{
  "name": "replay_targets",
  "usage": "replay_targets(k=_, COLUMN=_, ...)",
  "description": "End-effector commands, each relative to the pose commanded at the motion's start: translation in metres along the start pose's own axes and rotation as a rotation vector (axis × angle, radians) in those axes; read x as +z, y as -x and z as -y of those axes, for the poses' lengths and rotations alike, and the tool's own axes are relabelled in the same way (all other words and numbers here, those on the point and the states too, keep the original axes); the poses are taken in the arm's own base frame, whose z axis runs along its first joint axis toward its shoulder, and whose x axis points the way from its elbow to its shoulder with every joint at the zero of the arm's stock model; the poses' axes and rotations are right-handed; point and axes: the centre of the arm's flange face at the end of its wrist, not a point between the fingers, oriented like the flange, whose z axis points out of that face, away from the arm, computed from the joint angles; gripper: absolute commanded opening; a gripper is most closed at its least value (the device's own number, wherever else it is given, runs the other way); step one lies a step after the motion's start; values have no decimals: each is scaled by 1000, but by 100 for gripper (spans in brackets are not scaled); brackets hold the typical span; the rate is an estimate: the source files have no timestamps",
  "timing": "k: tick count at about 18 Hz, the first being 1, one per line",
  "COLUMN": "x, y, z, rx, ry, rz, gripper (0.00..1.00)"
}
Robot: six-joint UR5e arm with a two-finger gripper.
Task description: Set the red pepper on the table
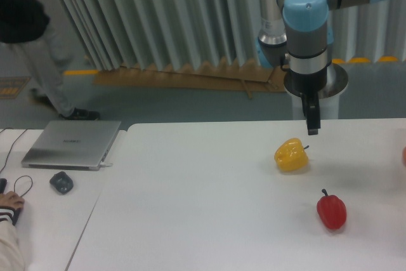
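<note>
We find the red pepper [332, 212] resting on the white surface [203, 201], stem up, near the front right, with nothing touching it. The tool [311, 118] hangs well above and behind it, over the far edge of the surface, and carries nothing. Its fingers appear edge-on as one dark sliver, so we cannot tell whether they are spread or closed.

By our judgement the placing is done, and the remaining risks are small. The pepper is rounded and glossy; a knock to the surface could set it rolling toward the right edge, which is cut off by the frame, so we cannot say how much room it has. The yellow pepper [291, 155] sits just below and left of the tool; a careless descent or sideways sweep of the arm could nudge it. A person [32, 36] stands at upper left, well apart from the arm.

A small reddish patch at the far right border is too cropped to identify. A hand [9, 204] shows at the lower left beside a mouse [61, 182] and laptop [73, 144].
</note>
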Motion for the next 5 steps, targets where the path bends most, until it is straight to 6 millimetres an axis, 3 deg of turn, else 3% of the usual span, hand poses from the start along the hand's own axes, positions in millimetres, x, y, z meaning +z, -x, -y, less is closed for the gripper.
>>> replay_targets(k=5, x=-6, y=-5, z=5, rx=2, ry=-28, rz=16, gripper=100)
